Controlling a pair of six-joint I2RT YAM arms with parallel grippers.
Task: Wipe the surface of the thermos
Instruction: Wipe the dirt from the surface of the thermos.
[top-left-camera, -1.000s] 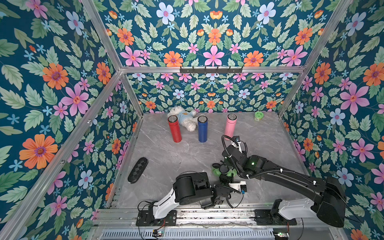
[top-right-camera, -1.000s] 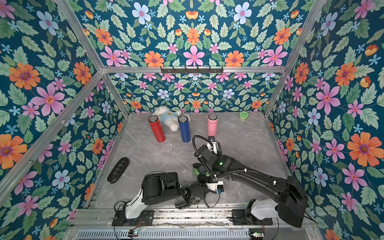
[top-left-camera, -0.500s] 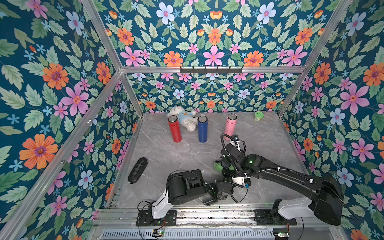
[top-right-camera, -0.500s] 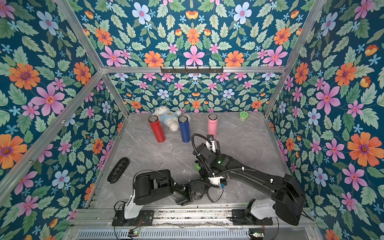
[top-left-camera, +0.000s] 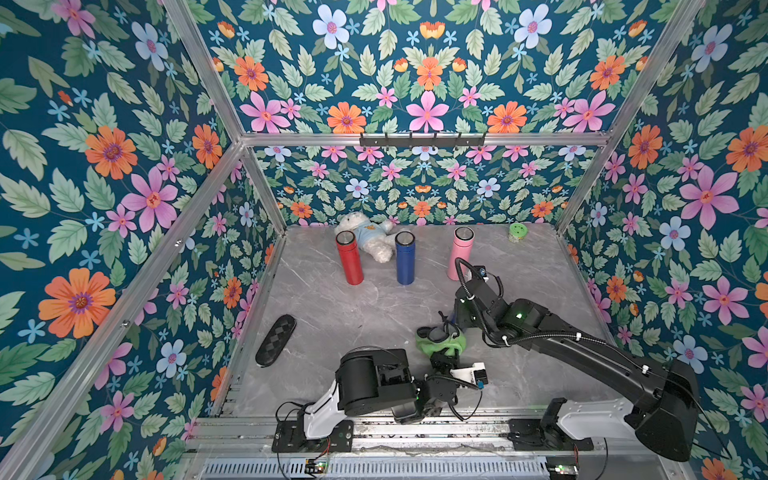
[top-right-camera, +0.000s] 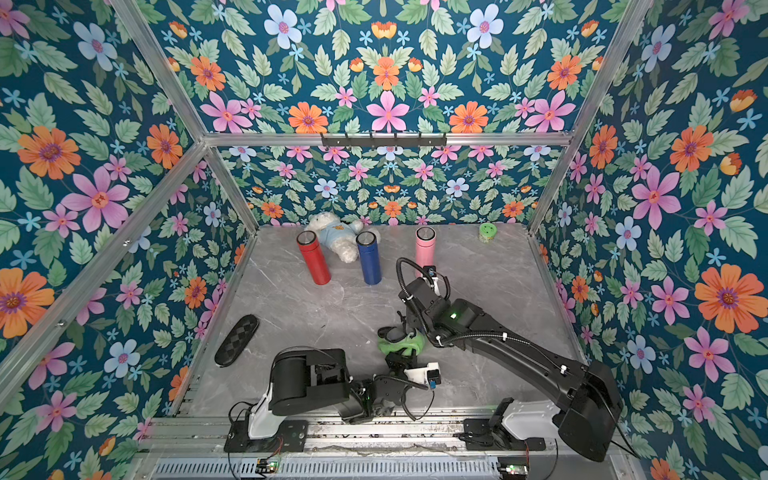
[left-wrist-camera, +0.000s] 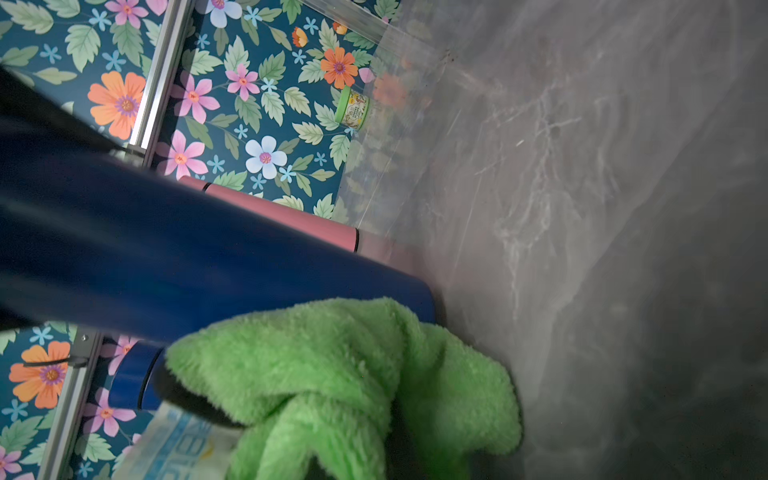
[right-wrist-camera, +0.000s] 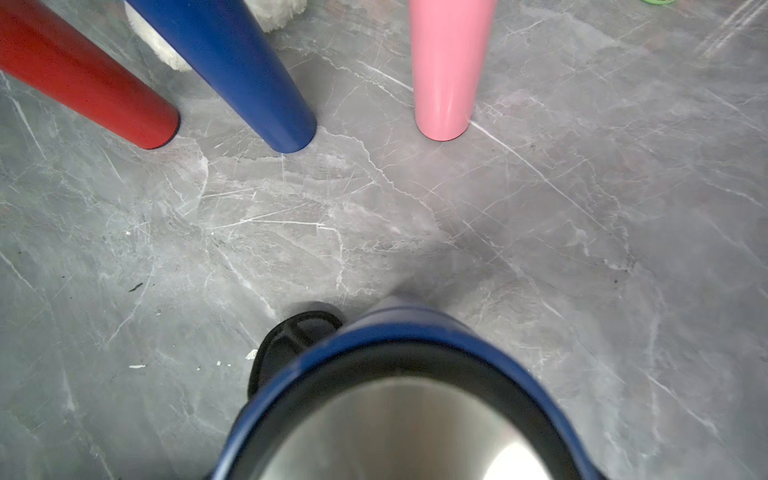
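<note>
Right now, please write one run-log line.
left end effector: shut on cloth | right end effector: shut on thermos | cloth against thermos

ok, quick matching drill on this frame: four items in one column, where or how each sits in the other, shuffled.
Items
1. green cloth
2. pink thermos
3. plush toy
4. black oval pad

Places or states
A. lying between the red thermos and the standing blue thermos
B. flat on the table, apart from everything else
C. clamped in the left gripper, against the held thermos
D. upright, nearest the green jar

Pairs: 1-C, 2-D, 3-A, 4-B
</note>
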